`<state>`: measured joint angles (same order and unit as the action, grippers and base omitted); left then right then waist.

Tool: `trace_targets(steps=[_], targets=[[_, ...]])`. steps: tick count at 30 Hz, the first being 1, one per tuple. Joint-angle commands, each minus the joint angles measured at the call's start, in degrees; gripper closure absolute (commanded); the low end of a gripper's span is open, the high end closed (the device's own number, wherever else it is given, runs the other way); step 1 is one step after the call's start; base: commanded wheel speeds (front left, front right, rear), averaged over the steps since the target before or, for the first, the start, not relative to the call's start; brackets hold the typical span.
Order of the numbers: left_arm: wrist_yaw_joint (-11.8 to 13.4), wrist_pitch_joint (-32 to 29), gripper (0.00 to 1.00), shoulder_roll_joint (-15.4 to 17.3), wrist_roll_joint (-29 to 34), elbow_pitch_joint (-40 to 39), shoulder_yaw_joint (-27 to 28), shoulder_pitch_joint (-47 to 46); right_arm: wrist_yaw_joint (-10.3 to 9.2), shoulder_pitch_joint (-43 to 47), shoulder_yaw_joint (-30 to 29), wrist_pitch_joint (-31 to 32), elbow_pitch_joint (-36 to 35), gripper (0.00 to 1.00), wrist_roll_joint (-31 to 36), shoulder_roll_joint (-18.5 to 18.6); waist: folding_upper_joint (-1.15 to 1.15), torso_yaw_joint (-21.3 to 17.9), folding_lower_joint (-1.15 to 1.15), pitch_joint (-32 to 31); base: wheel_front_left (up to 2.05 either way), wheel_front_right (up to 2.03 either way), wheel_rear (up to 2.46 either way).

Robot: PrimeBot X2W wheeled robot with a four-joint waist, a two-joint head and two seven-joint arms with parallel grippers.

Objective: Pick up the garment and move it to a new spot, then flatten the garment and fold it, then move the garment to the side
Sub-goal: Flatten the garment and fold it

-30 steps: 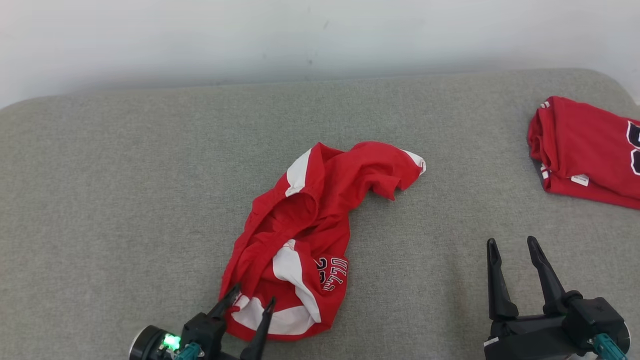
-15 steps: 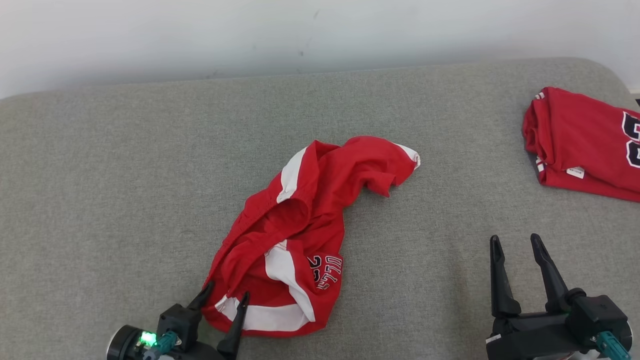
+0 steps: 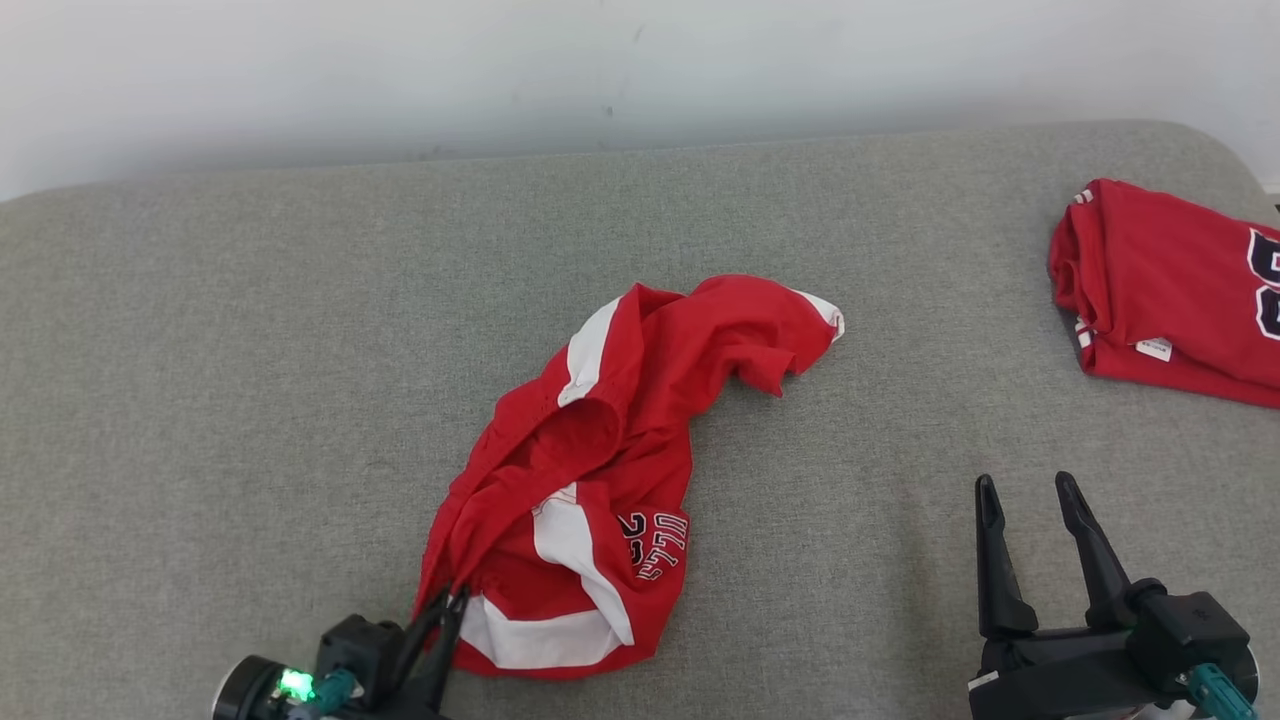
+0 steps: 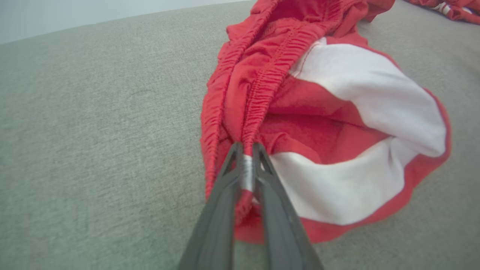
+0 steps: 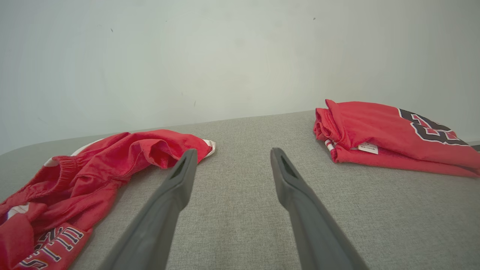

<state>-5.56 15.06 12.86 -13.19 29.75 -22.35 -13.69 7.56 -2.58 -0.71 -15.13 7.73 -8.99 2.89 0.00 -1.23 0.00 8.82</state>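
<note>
The garment (image 3: 600, 450) is a pair of crumpled red shorts with white panels and dark lettering, lying mid-surface. Its near-left waistband corner is pinched by my left gripper (image 3: 450, 600), whose jaws are shut on the elastic edge. In the left wrist view the garment (image 4: 337, 123) spreads up and right from the gripper (image 4: 245, 148), with red and white cloth squeezed between the two fingers. My right gripper (image 3: 1025, 490) stands open over bare cloth at the lower right, well apart from the shorts. In the right wrist view the garment (image 5: 93, 168) lies left of that open gripper (image 5: 232, 153).
A folded red jersey (image 3: 1170, 290) with dark numbers lies at the far right edge, also visible as the folded jersey (image 5: 390, 135) in the right wrist view. Everything rests on a grey fabric surface (image 3: 250, 350) ending at a pale wall (image 3: 400, 70) behind.
My left gripper's fingers, open around the waistband corner before, have shut on it. The head camera shifted slightly. The right gripper stayed put.
</note>
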Motion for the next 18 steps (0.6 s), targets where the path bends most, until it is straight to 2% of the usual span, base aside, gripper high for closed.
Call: trace_targets(steps=[1,6,9,18], targets=[[0.0,0.1,1.00,0.0,0.5,0.5,-0.4,-0.2,-0.18,-0.2,0.1,0.0,0.0,0.00,0.1,0.0,0.00,0.0,0.00,0.0,0.00,0.00,0.00],[-0.3,0.0,1.00,-0.2,0.9,3.1,-1.7,-0.7,-0.18,-0.3,-0.1,0.0,0.2,0.00,0.5,0.0,0.00,0.1,0.00,-0.3,0.00,0.00,0.00],[-0.4,0.1,1.00,-1.1,-2.6,0.9,1.4,-0.5,-0.18,0.5,-0.8,0.0,0.0,0.00,0.7,0.0,0.00,1.0,0.00,-1.0,0.00,0.00,0.00],[0.0,0.1,1.00,-0.7,-5.9,-7.2,7.4,4.1,-0.18,1.3,-0.7,0.0,0.4,0.00,0.7,0.0,0.00,4.0,0.00,-2.2,0.00,0.00,0.00]])
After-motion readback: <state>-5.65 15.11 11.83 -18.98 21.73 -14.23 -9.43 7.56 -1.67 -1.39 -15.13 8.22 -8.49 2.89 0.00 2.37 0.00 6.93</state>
